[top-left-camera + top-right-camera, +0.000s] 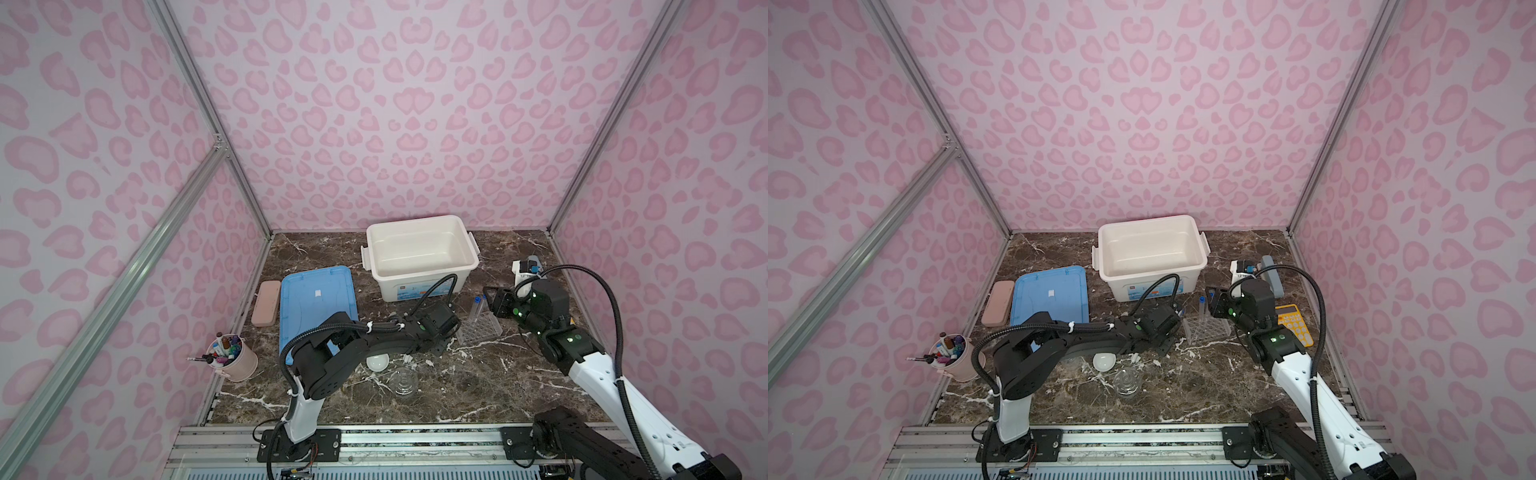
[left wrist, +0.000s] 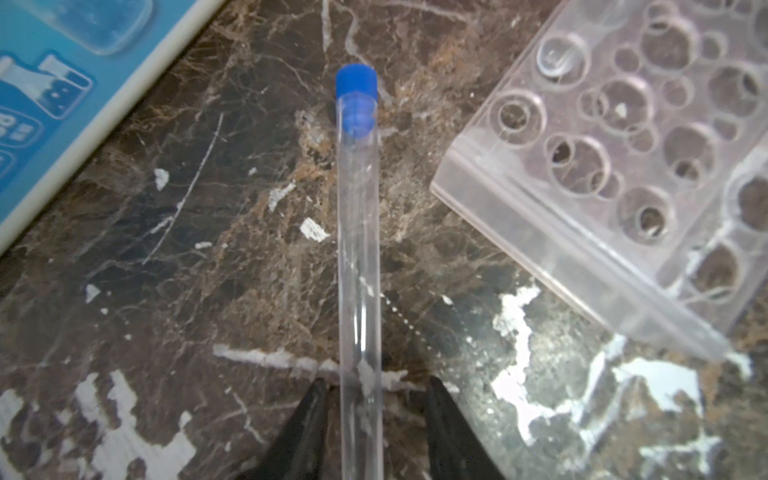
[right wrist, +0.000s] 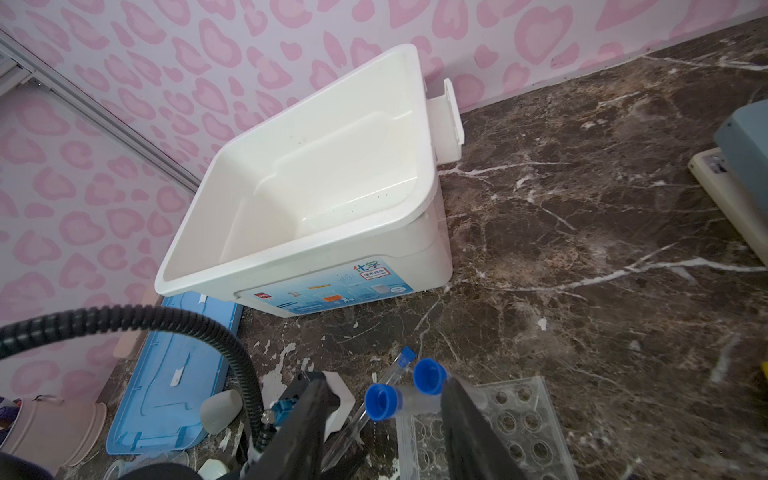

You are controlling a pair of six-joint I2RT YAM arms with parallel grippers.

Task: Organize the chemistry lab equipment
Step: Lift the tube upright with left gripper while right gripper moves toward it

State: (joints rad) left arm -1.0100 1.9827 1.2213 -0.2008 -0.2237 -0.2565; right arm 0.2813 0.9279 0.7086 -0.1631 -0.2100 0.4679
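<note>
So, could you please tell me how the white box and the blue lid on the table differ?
The box is white, the lid blue. The box is deep and stands open-topped by the back wall. The lid is flat and lies on the table beside it, not touching it. The box has a printed label on its front, while the lid bears only two small white stickers. Both are rounded plastic rectangles, and neither holds anything.

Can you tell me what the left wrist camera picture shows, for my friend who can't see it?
A clear test tube with a blue cap lies on the brown marble table, between the two black fingertips of the left gripper, which is open around it. A clear plastic rack with round holes sits beside it.
</note>
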